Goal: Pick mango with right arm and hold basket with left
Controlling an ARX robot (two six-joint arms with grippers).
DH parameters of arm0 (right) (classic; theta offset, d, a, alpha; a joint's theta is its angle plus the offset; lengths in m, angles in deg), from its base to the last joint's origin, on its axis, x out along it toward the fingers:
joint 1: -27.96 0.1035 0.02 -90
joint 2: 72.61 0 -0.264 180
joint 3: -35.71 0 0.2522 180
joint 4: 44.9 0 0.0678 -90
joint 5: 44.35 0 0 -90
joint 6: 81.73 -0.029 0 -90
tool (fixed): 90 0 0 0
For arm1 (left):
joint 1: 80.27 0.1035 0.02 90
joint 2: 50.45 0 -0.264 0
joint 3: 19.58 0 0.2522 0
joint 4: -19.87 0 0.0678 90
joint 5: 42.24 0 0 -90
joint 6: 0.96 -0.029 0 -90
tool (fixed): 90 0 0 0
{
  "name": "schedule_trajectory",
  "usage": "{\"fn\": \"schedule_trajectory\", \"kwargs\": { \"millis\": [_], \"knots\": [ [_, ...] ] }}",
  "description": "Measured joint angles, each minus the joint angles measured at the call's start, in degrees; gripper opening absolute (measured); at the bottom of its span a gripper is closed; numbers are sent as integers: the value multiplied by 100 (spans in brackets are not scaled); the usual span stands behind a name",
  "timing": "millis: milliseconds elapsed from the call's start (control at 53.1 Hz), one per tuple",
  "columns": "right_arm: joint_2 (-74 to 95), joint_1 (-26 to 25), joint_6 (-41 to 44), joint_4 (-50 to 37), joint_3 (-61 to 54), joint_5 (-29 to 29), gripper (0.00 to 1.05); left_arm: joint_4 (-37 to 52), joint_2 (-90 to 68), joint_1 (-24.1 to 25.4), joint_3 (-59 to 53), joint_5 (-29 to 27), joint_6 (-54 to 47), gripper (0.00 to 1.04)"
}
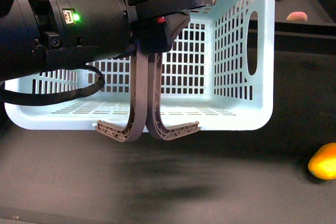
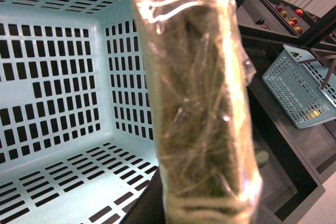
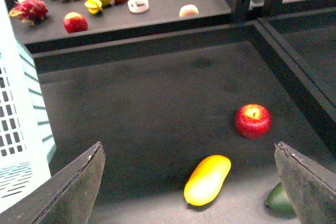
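1. Front view: my left gripper (image 1: 148, 127) hangs from the black arm (image 1: 58, 24) at the near rim of the basket (image 1: 236, 51). Its fingers are drawn narrow, flat against each other, with their tips at that rim. I cannot tell whether the rim's plastic is pinched between them. The mango (image 1: 324, 162) lies on the dark table to the right of the basket's near corner, well apart from it. My right gripper is not in this view.

2. Left wrist view: a finger (image 2: 199, 103) wrapped in clear film fills the middle. The basket's (image 2: 52, 77) inside shows on one side and looks empty. This view does not settle the grip either.

3. Right wrist view: my right gripper (image 3: 188, 148) is spread wide and holds nothing. The mango (image 3: 207, 179) lies between its two fingers and lower down, untouched. It is well apart from the basket (image 3: 21, 129). A red apple (image 3: 253, 120) sits near it, farther from the basket. A green fruit (image 3: 281, 200) is half hidden by one finger.

4. I judge the basket hold set or nearly so, and the pick only at its approach. Next I should come down centred on the mango, turn so my fingers close across its narrow width, and stay clear of the apple and green fruit.
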Motion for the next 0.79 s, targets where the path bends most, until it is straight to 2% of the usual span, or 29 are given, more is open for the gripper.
{"fn": "schedule_trajectory", "kwargs": {
  "millis": [94,226,395,527,791],
  "knots": [
    [1880,-254,-66,-1113,313,-227,97,0,0,0,0,0,0,8],
    [3539,-411,-72,-1893,702,-369,97,0,-2,0,0,-4,2,8],
    [6083,-562,-74,-2844,1464,-240,97,0,-2,0,0,-7,0,8],
    [7469,-640,-116,-3071,2094,-83,97,0,-2,0,0,-2,-2,8],
    [8806,-717,-267,-2929,3073,109,97,0,-2,0,0,-7,-2,8]
  ]
}}
